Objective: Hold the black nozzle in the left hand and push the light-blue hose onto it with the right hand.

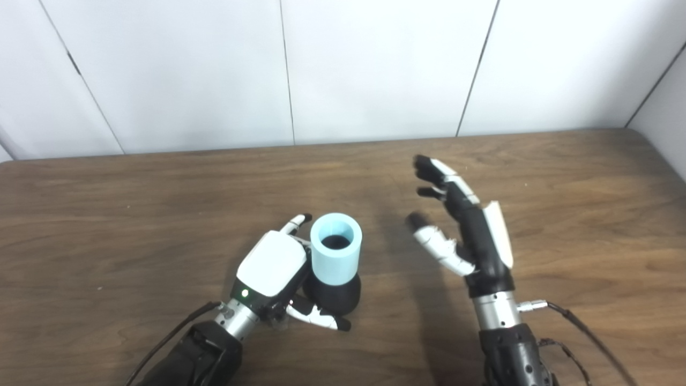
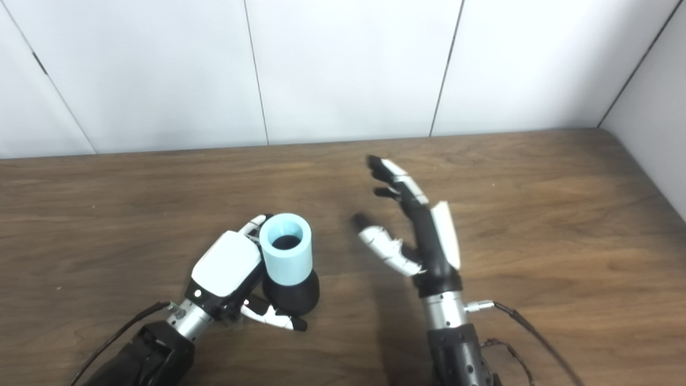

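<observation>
Hose (image 1: pixel 336 248) sits on nozzle (image 1: pixel 333 294) gripped by left hand (image 1: pixel 273 268) — right hand (image 1: pixel 465 230) beside, fingers spread.

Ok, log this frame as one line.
left hand: shut on black nozzle | light-blue hose: seated on nozzle, upright | right hand: open, apart | wooden table

Most of the left hand's (image 1: pixel 270 268) fingers disappear behind the light-blue hose (image 1: pixel 336 248), which also covers the top of the black nozzle (image 1: pixel 333 294). Both forearms run off the bottom edge, and the tabletop (image 1: pixel 589 203) is cut off on each side.
</observation>
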Tool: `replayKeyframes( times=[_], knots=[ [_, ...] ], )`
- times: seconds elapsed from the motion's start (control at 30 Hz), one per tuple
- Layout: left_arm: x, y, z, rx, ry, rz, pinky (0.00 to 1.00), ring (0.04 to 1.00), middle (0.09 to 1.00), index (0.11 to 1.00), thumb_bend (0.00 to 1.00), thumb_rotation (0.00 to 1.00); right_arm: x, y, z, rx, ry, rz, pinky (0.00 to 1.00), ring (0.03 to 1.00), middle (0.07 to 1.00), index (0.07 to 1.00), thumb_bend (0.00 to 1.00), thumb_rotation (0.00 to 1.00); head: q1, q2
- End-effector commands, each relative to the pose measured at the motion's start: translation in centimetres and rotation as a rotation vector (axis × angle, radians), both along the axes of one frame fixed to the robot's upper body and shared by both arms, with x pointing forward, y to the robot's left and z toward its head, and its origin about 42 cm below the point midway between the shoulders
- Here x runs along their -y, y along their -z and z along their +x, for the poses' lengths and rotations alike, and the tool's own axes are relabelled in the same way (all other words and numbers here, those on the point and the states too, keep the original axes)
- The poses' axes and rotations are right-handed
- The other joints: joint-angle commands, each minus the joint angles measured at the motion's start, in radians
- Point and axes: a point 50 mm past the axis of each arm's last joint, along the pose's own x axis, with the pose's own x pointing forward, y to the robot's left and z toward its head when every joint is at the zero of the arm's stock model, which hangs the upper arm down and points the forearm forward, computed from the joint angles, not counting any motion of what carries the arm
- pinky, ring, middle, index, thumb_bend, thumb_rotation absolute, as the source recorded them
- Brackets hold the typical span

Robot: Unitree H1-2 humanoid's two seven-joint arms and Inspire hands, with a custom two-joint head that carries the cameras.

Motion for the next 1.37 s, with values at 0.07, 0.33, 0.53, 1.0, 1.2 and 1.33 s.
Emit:
replayKeyframes(
  times=[0.07, 0.33, 0.53, 1.0, 1.2, 1.33],
  knots=[
    [-0.7, 4.8, -3.2, -0.183, 0.036, 0.167, 0.9, 0.465, 0.427, 0.522, 0.5, 0.0, 0.5, -0.4, 0.7, -0.01, 0.018, 0.137, 0.7, 0.773, 0.797, 0.763, 0.26, 0.39, 0.003, 0.002],
    [-0.8, 3.9, -3.2, -0.217, 0.005, 0.221, 0.96, 0.572, 0.471, 0.511, 0.52, 0.0, 0.8, 0.0, 0.9, -0.066, 0.017, 0.187, 0.74, 0.787, 0.796, 0.761, 0.26, 0.29, 0.005, 0.002],
    [-1.5, 3.0, -2.9, -0.336, -0.109, 0.275, 1.0, 0.97, 0.947, 0.943, 1.0, 0.23, 0.8, -0.1, 0.9, -0.082, 0.02, 0.207, 0.73, 0.783, 0.792, 0.757, 0.28, 0.28, 0.006, 0.001],
    [-2.8, 1.9, -1.6, -0.299, -0.201, 0.183, 1.0, 1.0, 1.0, 1.0, 1.0, 0.37, 0.6, -0.1, 0.8, -0.095, 0.005, 0.194, 0.73, 0.792, 0.796, 0.755, 0.26, 0.28, 0.006, -0.001],
    [-3.6, 1.0, -0.9, -0.346, -0.221, 0.154, 1.0, 1.0, 1.0, 1.0, 1.0, 0.38, 0.5, -0.2, 0.8, -0.097, 0.006, 0.187, 0.71, 0.789, 0.795, 0.753, 0.26, 0.28, 0.006, -0.004],
    [-4.8, -0.1, -0.1, -0.449, -0.183, 0.062, 1.0, 1.0, 1.0, 1.0, 1.0, 0.43, 0.6, -0.1, 0.9, -0.101, 0.004, 0.184, 0.72, 0.798, 0.801, 0.758, 0.26, 0.3, 0.008, -0.005]
  ],
)
